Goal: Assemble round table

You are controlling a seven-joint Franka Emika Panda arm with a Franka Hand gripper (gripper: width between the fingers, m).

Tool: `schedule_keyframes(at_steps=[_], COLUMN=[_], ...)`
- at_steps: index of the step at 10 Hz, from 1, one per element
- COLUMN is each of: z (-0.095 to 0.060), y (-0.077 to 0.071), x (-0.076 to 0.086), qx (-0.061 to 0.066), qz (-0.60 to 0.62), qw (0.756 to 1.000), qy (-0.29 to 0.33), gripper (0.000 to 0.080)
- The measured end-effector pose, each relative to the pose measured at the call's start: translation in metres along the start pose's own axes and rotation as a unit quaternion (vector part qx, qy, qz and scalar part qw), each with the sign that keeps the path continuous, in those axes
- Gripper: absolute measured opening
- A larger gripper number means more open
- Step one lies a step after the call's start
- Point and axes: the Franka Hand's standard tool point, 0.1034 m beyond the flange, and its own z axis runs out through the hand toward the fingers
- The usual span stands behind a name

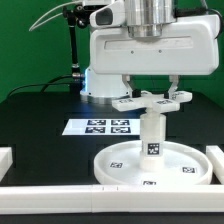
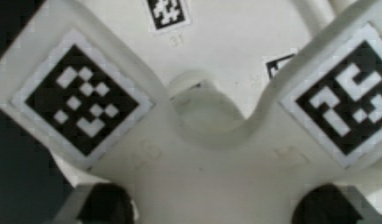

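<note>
Fitting base (image 1: pixel 150 101) onto upright leg (image 1: pixel 151 132) at centre of disc (image 1: pixel 176 158); pincer (image 1: pixel 152 93) clamps base. Next, likely: seat squarely, twist home.

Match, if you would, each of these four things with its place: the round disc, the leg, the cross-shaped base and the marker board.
Things:
1. round disc
2. leg
3. cross-shaped base
4. marker board

Places:
A. standing upright on the middle of the disc
B. lying flat on the table behind the disc
C. at the top of the leg, held in the gripper
D. lying rim up at the front, carrying the leg

Pairs: 1-D, 2-A, 3-C, 4-B
</note>
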Motion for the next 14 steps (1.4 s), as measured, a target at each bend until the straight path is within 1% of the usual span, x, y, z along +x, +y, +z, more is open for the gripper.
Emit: schedule_keyframes(at_steps=[3,4,8,14], z=[0.010,0.012,0.011,0.011], y=[0.003,0.004,0.002,0.002], x=[-0.002,0.000,0.010,0.010], qx=[-0.006,-0.007,0.002,0.002], qz=[-0.002,-0.009,-0.030,-0.030], qw=[1.000,1.000,0.999,0.999], qy=[-0.003,0.000,0.030,0.030], gripper=[0.0445,0.0445,0.0445,0.0445])
